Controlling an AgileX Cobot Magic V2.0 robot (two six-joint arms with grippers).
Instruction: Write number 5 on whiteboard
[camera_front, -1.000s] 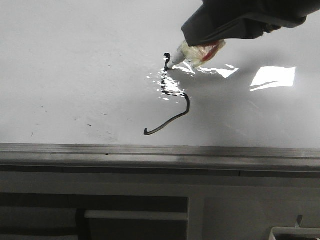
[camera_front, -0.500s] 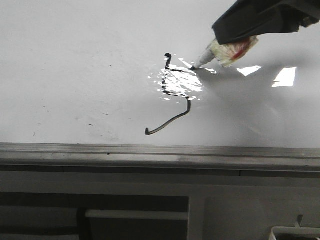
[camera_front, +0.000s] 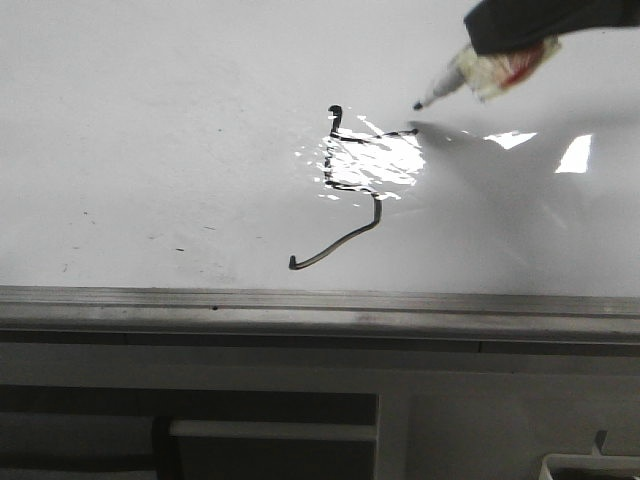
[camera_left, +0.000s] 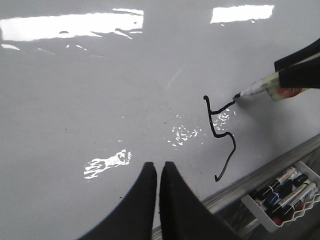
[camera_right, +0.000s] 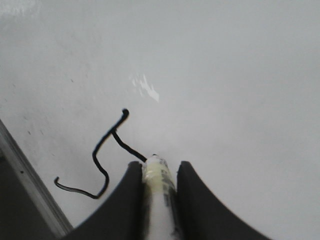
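Observation:
The number 5 (camera_front: 377, 215) is a thin black line on the glossy whiteboard (camera_front: 150, 120), with a short top bar and a hooked tail. My right gripper (camera_front: 530, 25) is shut on a white marker pen (camera_front: 480, 72). The pen's black tip is at the right end of the top bar and looks slightly lifted off the board. The right wrist view shows the pen (camera_right: 159, 185) between the right gripper's fingers (camera_right: 158, 167), below and to the right of the 5 (camera_right: 95, 152). My left gripper (camera_left: 158, 167) is shut and empty over the board (camera_left: 100, 75), to the left of the 5 (camera_left: 233, 147).
A grey aluminium strip (camera_front: 320, 305) edges the board at the front, with grey-white furniture (camera_front: 280, 430) beyond it. A white tray of several markers (camera_left: 282, 192) sits past the strip. Bright glare patches lie on the board around the 5.
The right gripper has moved right and up with the pen. The 5's top bar was drawn, and the tip has drawn away from the board.

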